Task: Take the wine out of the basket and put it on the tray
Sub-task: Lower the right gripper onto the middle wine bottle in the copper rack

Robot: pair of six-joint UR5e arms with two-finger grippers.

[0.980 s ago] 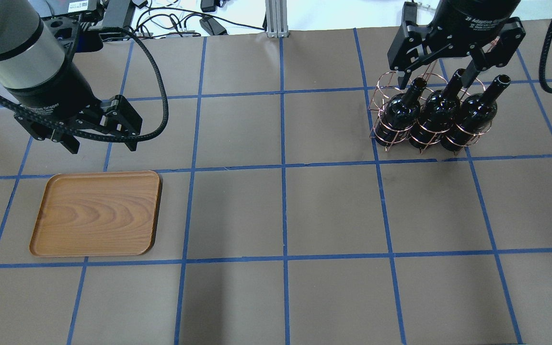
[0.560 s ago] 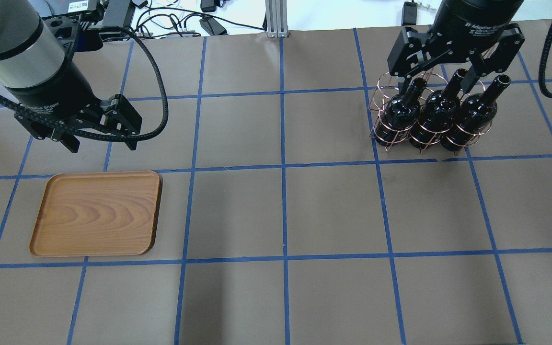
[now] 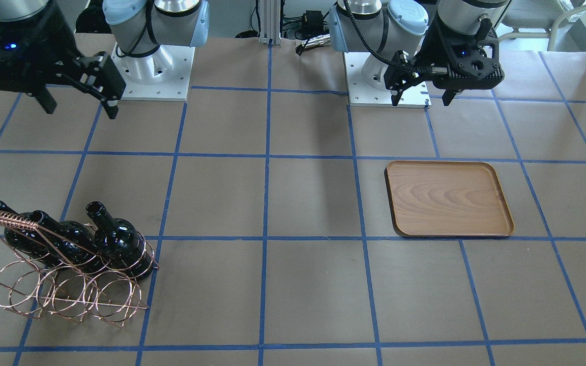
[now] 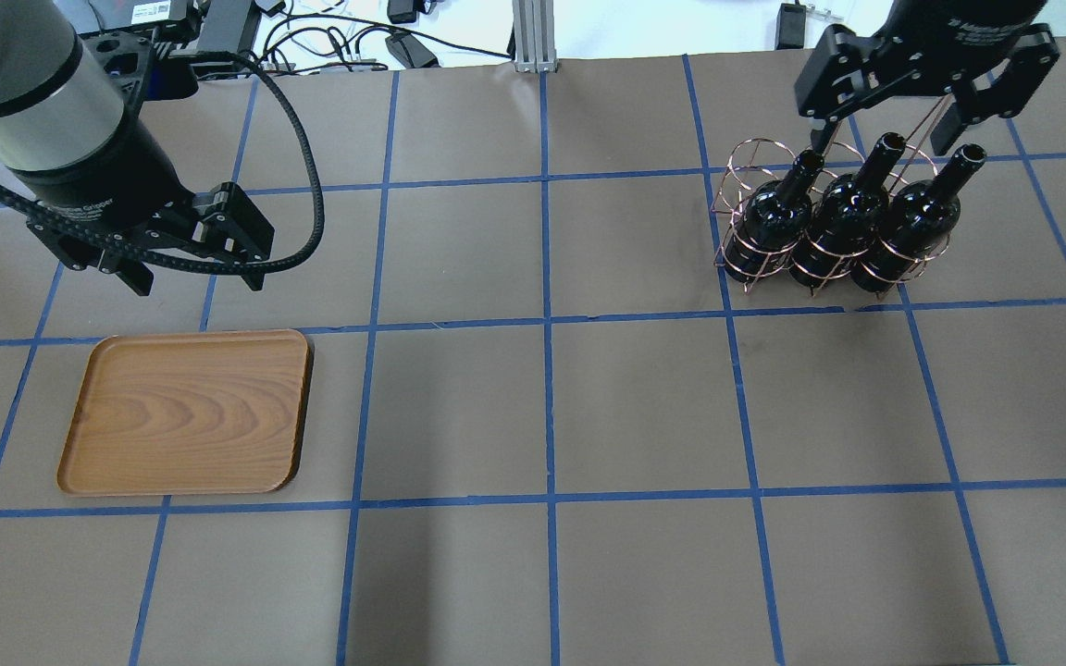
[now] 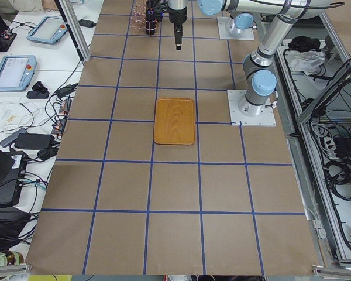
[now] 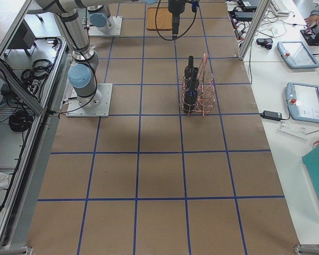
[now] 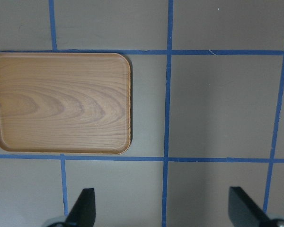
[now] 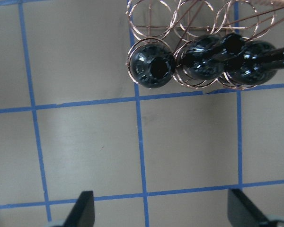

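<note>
Three near-black wine bottles stand in the copper wire basket at the table's right. They also show in the front view and in the right wrist view. My right gripper hangs open and empty, raised above the basket and clear of the bottle necks; its fingers touch nothing. The wooden tray lies empty at the left, also in the left wrist view. My left gripper is open and empty, above the table just beyond the tray's far edge.
Blue tape lines divide the brown table cover into squares. Both arm bases are bolted at the robot's side of the table. Cables and a metal post lie along the far edge. The basket's coiled handle rises over the bottle necks.
My right gripper has moved slightly right, away from the bottle necks, still open and empty. The left arm, bottles, basket and tray have not moved.
</note>
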